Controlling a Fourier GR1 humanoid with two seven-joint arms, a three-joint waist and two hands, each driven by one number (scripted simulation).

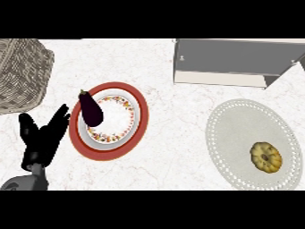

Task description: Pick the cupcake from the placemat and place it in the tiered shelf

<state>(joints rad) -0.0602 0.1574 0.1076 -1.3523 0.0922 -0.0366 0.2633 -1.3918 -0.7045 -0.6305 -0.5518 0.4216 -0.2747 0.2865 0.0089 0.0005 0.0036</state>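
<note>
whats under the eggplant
The eggplant lies across the left rim of a white flower-patterned plate, which sits on a larger red plate. The plate parts directly beneath it are covered.

No words, numbers, labels, brands or signs can be read on anything; the plate (118,120) bears only a speckled flower pattern.

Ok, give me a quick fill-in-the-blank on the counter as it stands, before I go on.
1. The cupcake lies on the white ____.
2. The dark vegetable on the floral plate is an ____.
3. The one robot hand in view, open beside the red plate, is the robot's ____ one.

Missing words: placemat; eggplant; left.
</note>
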